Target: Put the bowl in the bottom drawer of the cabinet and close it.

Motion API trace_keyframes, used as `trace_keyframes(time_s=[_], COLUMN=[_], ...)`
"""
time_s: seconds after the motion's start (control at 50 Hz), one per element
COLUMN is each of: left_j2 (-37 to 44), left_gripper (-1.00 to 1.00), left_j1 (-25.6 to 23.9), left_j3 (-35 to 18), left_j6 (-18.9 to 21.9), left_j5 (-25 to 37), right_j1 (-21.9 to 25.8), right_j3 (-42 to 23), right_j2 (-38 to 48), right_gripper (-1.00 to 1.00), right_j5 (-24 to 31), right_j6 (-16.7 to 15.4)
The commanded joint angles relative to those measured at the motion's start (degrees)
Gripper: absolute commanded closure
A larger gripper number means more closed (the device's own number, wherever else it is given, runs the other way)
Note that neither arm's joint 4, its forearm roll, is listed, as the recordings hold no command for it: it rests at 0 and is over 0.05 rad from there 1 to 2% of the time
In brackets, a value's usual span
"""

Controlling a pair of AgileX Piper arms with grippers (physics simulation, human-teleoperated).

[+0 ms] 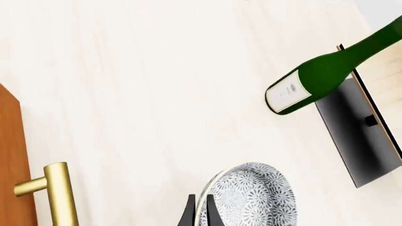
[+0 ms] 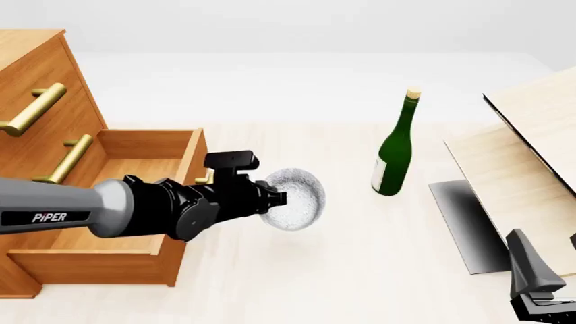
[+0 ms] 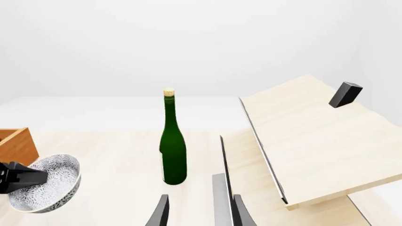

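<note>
Speckled white bowl [image 2: 295, 200], frame centre, is clamped by its rim in the left pincer [image 2: 274, 198] above the tabletop [image 2: 360, 256], just right of the open bottom drawer [image 2: 135, 202]. Right pincer [image 3: 197, 212], lower right, is released.

- The bowl [image 2: 297, 199], centre of the front view, is white with a fine grey speckled, flower-like pattern.
- The cabinet [image 2: 36, 101], at the left, is orange-brown wood; its bar handles [image 2: 36, 108] are brass-gold.
- The bottom drawer [image 2: 135, 202] shows the same orange-brown wood.
- The bottle [image 2: 393, 152], right of centre, is dark green with a white label and a pale cork.
- The worktop [image 2: 360, 270] is pale, cream-coloured wood grain.
- The boards [image 2: 531, 155], at the right, are light wood with dark edges.
- The left end effector [image 2: 274, 198] is black; its arm is grey with white lettering.
</note>
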Motion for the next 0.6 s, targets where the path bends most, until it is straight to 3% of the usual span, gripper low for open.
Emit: trace_keyframes(time_s=[0.02,0.6], left_j2=[-2.3,-10.1], left_gripper=[1.0,1.0], left_j1=[0.3,1.1], left_j3=[0.9,5.0], left_j6=[0.0,1.6], left_j5=[0.6,2.0], right_j1=[0.0,0.0], right_j3=[0.0,0.0], right_j2=[-0.1,0.0], right_gripper=[-1.0,-1.0], right_j5=[0.0,0.0], right_j6=[0.0,0.0])
